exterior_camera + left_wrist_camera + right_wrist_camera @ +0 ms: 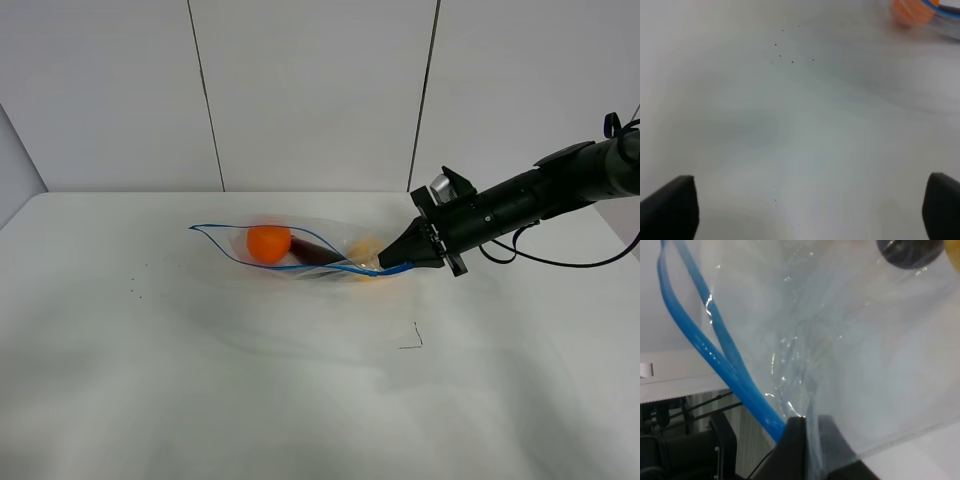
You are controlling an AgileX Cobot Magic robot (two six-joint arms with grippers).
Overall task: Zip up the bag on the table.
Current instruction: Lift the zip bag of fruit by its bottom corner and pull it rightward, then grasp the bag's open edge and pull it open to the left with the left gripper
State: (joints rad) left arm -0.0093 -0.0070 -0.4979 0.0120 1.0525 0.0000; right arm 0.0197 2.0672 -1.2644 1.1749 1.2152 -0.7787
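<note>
Right gripper (386,263) pinches the bag (315,240) at its 3 o'clock end, jaws pressed together. Left gripper (805,210) jaws spread wide, well apart from it.

Bag (300,250) on table (200,380), mid-rear

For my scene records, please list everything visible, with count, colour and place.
bag: one, clear with blue zipper strip, mid-table, mouth open
round fruit: one, orange, inside bag, left end
long item: one, dark purple, inside bag, middle
lumpy item: one, yellow, inside bag, right end
specks: several, dark, table left of bag
table: one, white, under everything
wall: one, white panels, behind table
right hand: one, black, shut on bag's right end
left hand: one, black, open above the table
</note>
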